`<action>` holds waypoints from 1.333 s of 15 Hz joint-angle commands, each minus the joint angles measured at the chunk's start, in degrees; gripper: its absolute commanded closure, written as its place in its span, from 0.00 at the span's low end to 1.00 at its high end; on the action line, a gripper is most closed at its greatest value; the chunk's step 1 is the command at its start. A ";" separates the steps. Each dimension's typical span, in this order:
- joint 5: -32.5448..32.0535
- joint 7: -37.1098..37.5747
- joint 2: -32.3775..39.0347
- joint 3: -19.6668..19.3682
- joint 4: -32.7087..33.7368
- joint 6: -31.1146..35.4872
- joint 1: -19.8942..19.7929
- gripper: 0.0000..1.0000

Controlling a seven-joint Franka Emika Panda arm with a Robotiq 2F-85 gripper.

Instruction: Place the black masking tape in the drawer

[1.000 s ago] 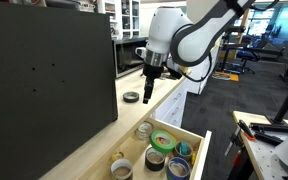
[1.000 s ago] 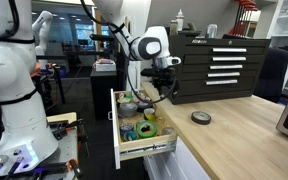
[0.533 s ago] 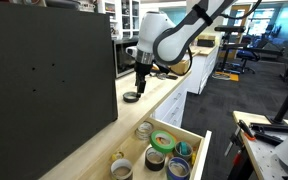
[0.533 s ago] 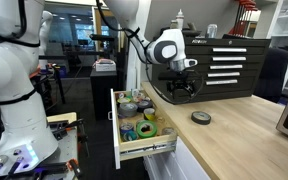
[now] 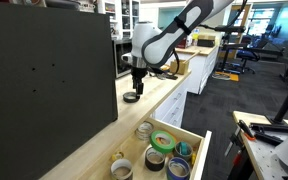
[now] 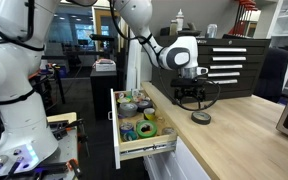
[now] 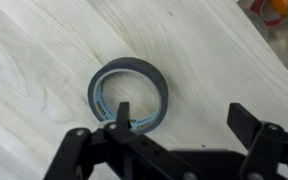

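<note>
Gripper point(image 7: 181, 115) spread above black masking tape point(image 7: 134, 66)

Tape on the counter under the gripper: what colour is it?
The tape is black to dark grey; the wrist view shows it best.

Light-wood desk point(image 5: 149, 110) runs front to back; grain shows clearly in the wrist view point(image 7: 44, 50). A big black panel point(image 5: 44, 80) stands upright on it and fills most of the left side. Down by the desk's near end sits a bunch of tape rolls: a green roll point(image 5: 164, 140), a blue roll point(image 5: 180, 165) just beside it, and a pale roll point(image 5: 144, 129) nearer the desk edge. The green one also shows from the opposite side point(image 6: 146, 129). At the far end of the desk is a black tool chest point(image 6: 219, 62) w/ silver handles and a bottle point(image 6: 179, 18) on top. An office chair point(image 5: 246, 58) sits in the bkgd, well apart. An orange-red item point(image 7: 272, 10) sits at the wrist view's top corner; can't tell what it is.
</note>
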 commanded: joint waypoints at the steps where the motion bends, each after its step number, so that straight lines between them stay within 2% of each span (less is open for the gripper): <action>1: 1.15 -3.81 4.16 1.69 6.02 -4.88 -1.54 0.00; 6: 1.30 -4.99 7.57 2.07 10.32 -8.89 -1.46 0.00; 7: 1.46 -5.04 8.04 2.18 10.88 -9.49 -1.51 0.25; 8: 1.58 -5.38 8.43 2.29 11.37 -9.94 -1.63 0.26; 18: 7.75 -12.18 9.01 4.61 12.12 -10.37 -4.63 0.92; 20: 8.60 -13.38 8.37 4.83 11.50 -10.35 -4.85 0.96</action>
